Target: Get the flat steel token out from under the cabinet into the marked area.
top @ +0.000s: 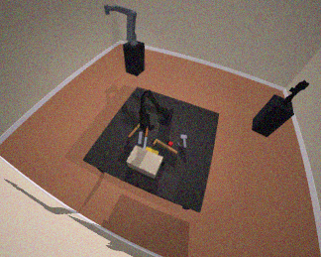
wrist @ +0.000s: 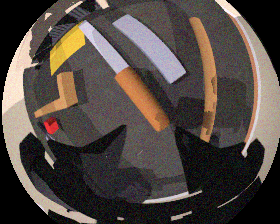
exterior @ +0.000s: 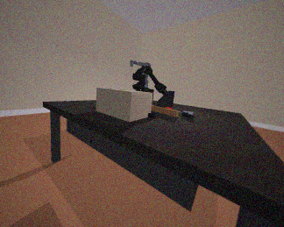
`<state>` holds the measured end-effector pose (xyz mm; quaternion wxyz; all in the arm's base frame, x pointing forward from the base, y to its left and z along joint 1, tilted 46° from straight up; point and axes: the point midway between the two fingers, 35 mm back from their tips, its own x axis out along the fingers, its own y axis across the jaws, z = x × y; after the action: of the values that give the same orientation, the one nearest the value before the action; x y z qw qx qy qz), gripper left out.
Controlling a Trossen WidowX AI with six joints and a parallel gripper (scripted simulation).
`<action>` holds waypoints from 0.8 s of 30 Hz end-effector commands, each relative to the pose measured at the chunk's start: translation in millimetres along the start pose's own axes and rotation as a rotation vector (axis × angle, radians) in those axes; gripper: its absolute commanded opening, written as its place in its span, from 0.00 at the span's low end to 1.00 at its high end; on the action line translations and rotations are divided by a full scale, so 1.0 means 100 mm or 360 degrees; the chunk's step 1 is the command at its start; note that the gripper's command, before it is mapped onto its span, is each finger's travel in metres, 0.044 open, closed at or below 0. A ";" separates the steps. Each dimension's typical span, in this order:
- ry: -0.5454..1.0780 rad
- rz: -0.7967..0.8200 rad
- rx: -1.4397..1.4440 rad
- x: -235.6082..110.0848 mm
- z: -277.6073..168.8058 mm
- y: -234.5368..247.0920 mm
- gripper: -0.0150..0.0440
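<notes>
The beige cabinet (top: 145, 161) (exterior: 117, 103) stands on the dark table; its dark slatted side (wrist: 74, 14) shows at the wrist view's upper left. I cannot make out the token. A yellow patch (top: 152, 151) (wrist: 69, 48) lies right before the cabinet, apparently the marked area. A tool with an orange handle (wrist: 141, 97) and a pale blade (wrist: 106, 46) points toward the cabinet, its blade tip by the patch. My gripper (wrist: 151, 129) (top: 146, 126) is open and empty, above the table. The handle's end shows just beyond and between the fingertips, not gripped.
A pale flat bar (wrist: 150, 47) (top: 140, 138) lies beside the blade. A long tan stick (wrist: 207, 75) (top: 134, 130) lies further right in the wrist view. A bent tan piece (wrist: 66, 90) (top: 165, 146), a red block (wrist: 51, 125) (top: 170, 143) and a grey T-shaped thing (top: 183, 140) lie on the other side.
</notes>
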<state>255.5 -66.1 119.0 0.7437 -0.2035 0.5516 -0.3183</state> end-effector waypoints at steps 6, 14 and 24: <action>0.0003 -0.0008 -0.0124 0.00 0.00 0.00 0.71; 0.0003 -0.0008 -0.0224 0.00 0.00 0.00 0.71; 0.0003 -0.0008 -0.0349 0.00 0.00 0.00 0.71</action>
<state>255.6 -65.9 118.9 0.7212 -0.2726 0.5791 -0.2649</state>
